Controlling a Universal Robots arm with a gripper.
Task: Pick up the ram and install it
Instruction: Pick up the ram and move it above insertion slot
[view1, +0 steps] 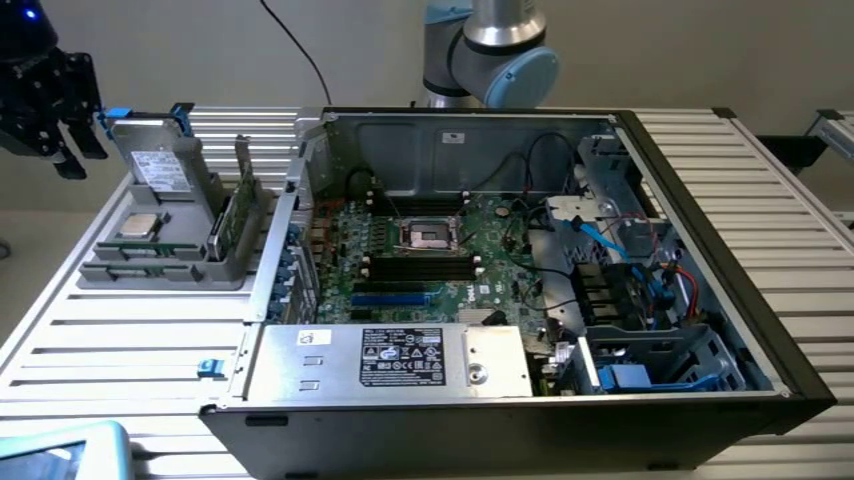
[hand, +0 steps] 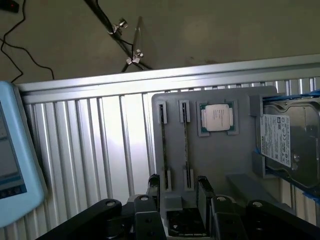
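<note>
The ram (view1: 238, 212) is a thin green stick standing on edge in a slot of the grey holder (view1: 167, 262), at the exterior view's left beside the open computer case (view1: 534, 300). In the wrist view the ram (hand: 186, 145) shows edge-on as a dark thin line in the holder (hand: 220, 160). A similar line fills the neighbouring slot. My black gripper (view1: 78, 150) hangs in the air above and to the left of the holder, touching nothing. Its fingers (hand: 205, 187) stand apart, so my gripper (hand: 179, 192) is open and holds nothing.
The holder also carries a square silver processor (hand: 216, 118) and a grey drive with a white label (hand: 282, 142). Inside the case, black memory slots (view1: 420, 266) lie below the processor socket (view1: 430, 234). A pale blue device (view1: 60, 450) lies on the slatted table (view1: 120, 340).
</note>
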